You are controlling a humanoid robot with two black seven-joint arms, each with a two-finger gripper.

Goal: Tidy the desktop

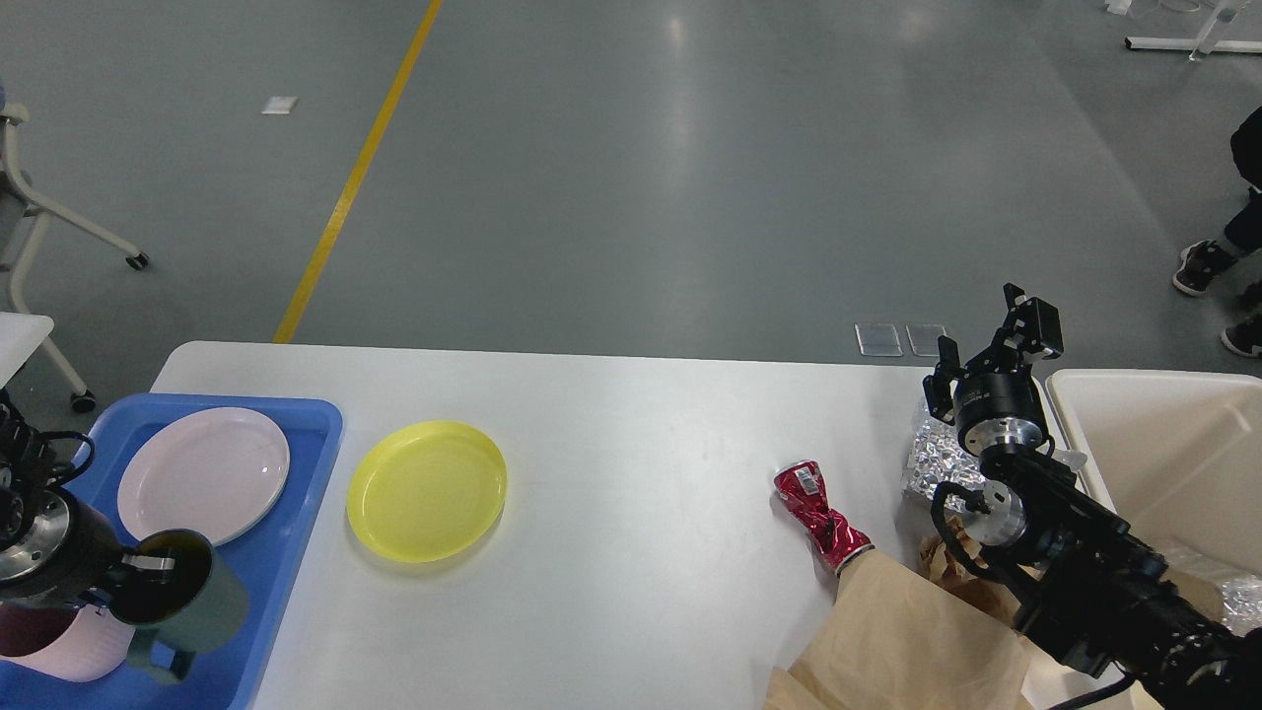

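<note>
Glossy grey floor (pixel 690 177), yellow line (pixel 355 173) (diagonal), wheeled chair (pixel 39 212)

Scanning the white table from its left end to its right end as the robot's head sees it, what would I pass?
Blue tray holding a pink plate → yellow plate → crushed red can → crumpled foil → cream bin.

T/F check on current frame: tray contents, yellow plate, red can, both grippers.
1. The left gripper holds the green mug over the blue tray. True.
2. The yellow plate lies in the tray. False: it lies on the desktop, beside the tray.
3. The red can is crushed. True.
4. The right gripper grips the can. False: it is open, apart from the can.
5. The white plate lies in the tray. True.
</note>
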